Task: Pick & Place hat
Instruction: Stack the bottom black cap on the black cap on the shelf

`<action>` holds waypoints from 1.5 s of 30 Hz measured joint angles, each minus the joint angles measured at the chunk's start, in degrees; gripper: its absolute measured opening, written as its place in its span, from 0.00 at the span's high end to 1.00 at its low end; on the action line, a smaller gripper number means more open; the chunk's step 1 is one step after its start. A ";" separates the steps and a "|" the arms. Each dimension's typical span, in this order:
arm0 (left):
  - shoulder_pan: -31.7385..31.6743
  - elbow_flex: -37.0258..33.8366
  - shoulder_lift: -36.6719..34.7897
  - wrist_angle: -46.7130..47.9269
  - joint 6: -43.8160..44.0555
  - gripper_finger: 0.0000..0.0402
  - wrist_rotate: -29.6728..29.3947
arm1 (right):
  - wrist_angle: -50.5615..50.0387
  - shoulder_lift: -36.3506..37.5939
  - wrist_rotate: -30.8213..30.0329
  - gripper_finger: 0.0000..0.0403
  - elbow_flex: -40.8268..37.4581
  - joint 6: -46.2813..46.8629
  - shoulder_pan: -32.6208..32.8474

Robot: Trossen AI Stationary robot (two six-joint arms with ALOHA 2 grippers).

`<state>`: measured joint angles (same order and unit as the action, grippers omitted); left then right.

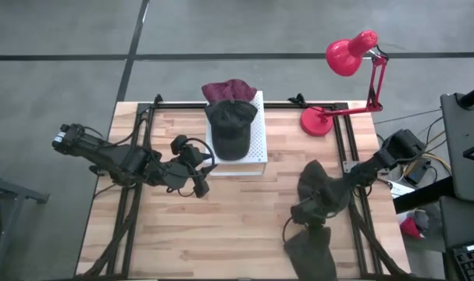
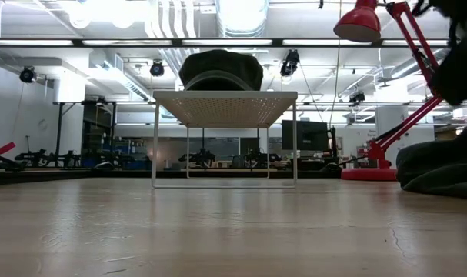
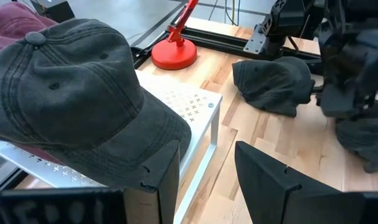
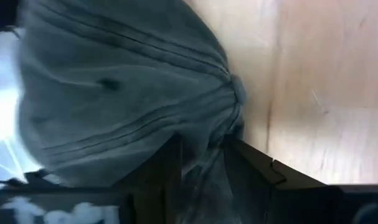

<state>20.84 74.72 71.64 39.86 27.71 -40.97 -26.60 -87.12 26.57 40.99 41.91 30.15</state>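
A dark cap (image 1: 230, 129) already sits on the white perforated stand (image 1: 256, 148), on top of a maroon cap (image 1: 229, 89), so part of the job looks done. Two more dark caps remain on the table (image 1: 221, 226) at the right: one (image 1: 315, 181) by the right arm, another (image 1: 311, 250) near the front edge. The right gripper (image 4: 201, 162) has its fingers parted at cap fabric, seemingly mid-pickup. The left gripper (image 3: 204, 171) waits just beside the stand, fingers apart and empty. Carrying this cap to the stand is still ahead

Four hats (image 1: 231, 129), one rack (image 1: 256, 148), one lamp (image 1: 350, 55).
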 joint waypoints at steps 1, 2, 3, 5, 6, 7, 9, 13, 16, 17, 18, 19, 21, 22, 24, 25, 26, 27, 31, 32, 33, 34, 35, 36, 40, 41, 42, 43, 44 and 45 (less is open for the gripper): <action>0.00 0.00 0.00 0.00 0.00 0.62 0.00 | 0.26 -1.04 -0.48 0.71 -0.10 -0.31 0.00; 0.00 0.00 0.00 0.00 0.00 0.62 0.01 | 0.32 -2.21 -1.22 0.70 -0.23 -0.71 0.00; 0.00 0.00 0.00 0.00 0.00 0.62 0.02 | 0.26 -3.31 -1.64 0.70 -0.32 -0.78 0.00; 0.00 0.00 0.00 -0.01 0.00 0.62 0.02 | 0.45 -5.31 -1.10 0.70 -0.15 -1.41 -0.09; 0.00 -0.01 0.00 -0.02 0.00 0.62 0.01 | 0.40 -6.27 -0.99 0.70 -0.07 -2.05 -0.09; 0.00 -0.02 0.00 -0.02 0.00 0.62 0.02 | 0.50 -7.10 -0.79 0.71 0.10 -2.74 -0.09; 0.00 -0.03 0.00 -0.02 0.00 0.62 0.04 | 0.95 -8.08 0.15 0.75 0.32 -3.93 -0.10; 0.00 -0.09 0.02 0.00 0.00 0.62 0.04 | 2.24 -8.05 1.07 0.91 0.72 -6.38 -0.04; 0.00 -0.09 0.20 -0.01 0.00 0.62 0.05 | 1.94 -6.87 0.59 0.96 1.47 -7.10 -0.11; 0.00 -0.09 0.25 0.01 0.00 0.62 0.07 | 1.93 -6.46 -0.11 0.97 1.76 -7.22 -0.09; 0.00 -0.14 0.41 -0.01 0.02 0.62 0.16 | 1.92 -5.99 -0.78 0.97 2.15 -7.23 -0.09; 0.00 -0.16 0.51 0.00 0.07 0.62 0.18 | 1.93 -5.33 -1.22 0.97 2.58 -7.26 -0.12; 0.00 -0.20 0.82 0.00 0.10 0.62 0.50 | 1.92 -3.75 -2.08 0.97 3.76 -7.20 -0.24; 0.00 -0.20 1.01 -0.02 0.12 0.62 0.66 | 1.95 -3.03 -2.62 0.97 4.52 -7.19 -0.24; 0.00 -0.20 1.39 0.00 0.37 0.62 1.06 | 1.32 -1.95 -3.97 0.98 6.08 -7.42 -0.19; 0.00 -0.23 1.52 -0.03 0.49 0.62 1.14 | 1.06 -1.42 -4.83 0.98 7.01 -7.79 -0.29; 0.00 -0.27 1.62 -0.05 0.52 0.62 1.36 | 1.00 -0.80 -5.75 0.98 8.03 -8.30 -0.41; 0.00 -0.31 1.68 -0.07 0.57 0.62 1.44 | 0.52 -0.21 -6.76 0.98 9.21 -8.88 -0.72; 0.00 -0.31 1.70 -0.68 0.87 0.62 1.51 | -5.62 0.98 -11.97 0.98 15.29 -12.68 -2.49; 0.00 -0.31 1.70 -0.91 0.91 0.62 1.51 | -7.42 1.08 -13.35 0.98 17.02 -14.20 -2.94; 0.00 -0.31 1.70 -0.90 1.01 0.62 1.56 | -9.01 1.17 -14.50 0.98 18.93 -15.68 -3.42; 0.00 -0.31 1.70 -0.96 1.19 0.62 1.78 | -10.46 1.27 -15.50 0.98 20.82 -17.12 -3.85; -0.02 -0.31 1.70 -1.24 1.36 0.62 2.47 | -11.97 1.37 -16.45 0.98 22.50 -18.61 -4.29; -0.02 -0.41 1.68 -1.71 1.46 0.62 3.35 | -13.35 1.41 -17.40 0.98 24.22 -20.00 -4.66; -0.11 -1.07 1.68 -3.68 1.51 0.62 6.65 | -16.81 1.39 -20.41 0.98 30.27 -24.74 -5.94; -0.11 -1.08 1.68 -4.08 1.50 0.62 7.19 | -17.24 1.39 -20.88 0.98 31.69 -25.79 -6.33; -0.11 -1.07 1.68 -4.49 1.43 0.62 7.50 | -17.68 1.39 -20.90 0.98 32.99 -26.82 -6.76; -0.11 -1.07 1.68 -5.14 1.11 0.62 7.57 | -18.11 1.39 -20.97 0.98 34.23 -27.69 -7.18; -0.09 -1.07 1.68 -6.02 0.69 0.62 7.83 | -18.32 1.39 -21.28 0.98 35.32 -28.69 -7.57; -0.09 -1.07 1.68 -6.84 0.20 0.62 8.15 | -18.42 1.39 -21.96 0.98 36.42 -29.62 -7.90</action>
<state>20.75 73.65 73.32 33.02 27.91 -32.82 -45.01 -85.73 4.61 77.42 12.28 22.25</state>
